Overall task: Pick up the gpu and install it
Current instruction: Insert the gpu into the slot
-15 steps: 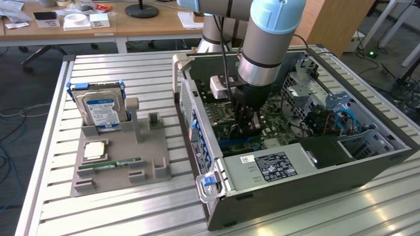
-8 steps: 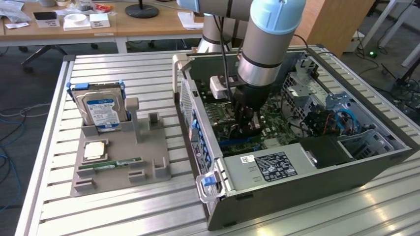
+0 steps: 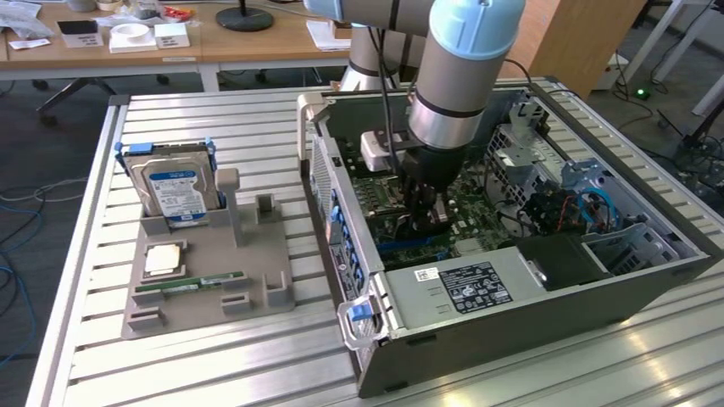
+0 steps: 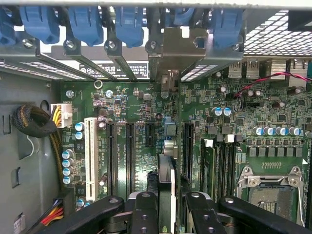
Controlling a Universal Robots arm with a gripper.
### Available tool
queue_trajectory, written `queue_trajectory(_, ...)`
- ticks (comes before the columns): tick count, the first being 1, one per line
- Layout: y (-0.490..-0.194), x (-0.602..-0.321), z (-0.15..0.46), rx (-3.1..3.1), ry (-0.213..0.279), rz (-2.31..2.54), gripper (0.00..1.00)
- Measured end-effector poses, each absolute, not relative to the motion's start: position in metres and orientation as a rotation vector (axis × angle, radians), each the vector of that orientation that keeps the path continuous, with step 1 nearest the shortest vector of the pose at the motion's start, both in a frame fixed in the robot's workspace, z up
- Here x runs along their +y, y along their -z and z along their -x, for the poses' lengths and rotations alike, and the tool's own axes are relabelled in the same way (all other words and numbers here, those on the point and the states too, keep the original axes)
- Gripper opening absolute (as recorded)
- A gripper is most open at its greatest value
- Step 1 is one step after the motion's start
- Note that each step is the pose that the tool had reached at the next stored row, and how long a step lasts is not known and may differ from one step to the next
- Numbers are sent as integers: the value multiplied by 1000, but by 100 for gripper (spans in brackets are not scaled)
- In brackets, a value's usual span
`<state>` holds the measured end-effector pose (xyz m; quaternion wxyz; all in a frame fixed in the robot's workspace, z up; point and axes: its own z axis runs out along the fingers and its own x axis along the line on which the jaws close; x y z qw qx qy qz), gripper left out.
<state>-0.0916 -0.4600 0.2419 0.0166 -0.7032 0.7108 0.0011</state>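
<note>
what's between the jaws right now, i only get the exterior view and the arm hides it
observer: the gpu, edge-on, clamped by the gripper jaws
operator: where over the board
observer: above the motherboard, between a short black slot and a long black slot
operator: anything lined up ahead of it
observer: a metal bracket at the rear slot row, beside the blue clips
</note>
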Motion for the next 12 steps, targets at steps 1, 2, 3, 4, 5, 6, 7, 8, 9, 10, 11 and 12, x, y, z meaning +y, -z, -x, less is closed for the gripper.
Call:
queue_trajectory(1,-242,-460,92,2209,-3,2186,27)
queue_trajectory(2,-242,-460,92,2209,-2,2186,27)
queue_trajectory(3,-241,-460,92,2209,-2,2186,27)
queue_trajectory(4,-241,-460,92,2209,-1,2186,27)
queue_trajectory(5,-241,-460,92,2208,-1,2186,27)
queue_trajectory(6,-241,-460,92,2208,0,2185,27)
queue_trajectory(7,-241,-460,92,2208,0,2185,27)
queue_trajectory(8,-240,-460,92,2207,0,2185,27)
queue_trajectory(9,-240,-460,92,2207,1,2185,27)
queue_trajectory(10,-240,-460,92,2207,1,2185,27)
queue_trajectory(11,-240,-460,93,2207,1,2185,27)
queue_trajectory(12,-240,-460,93,2207,1,2185,27)
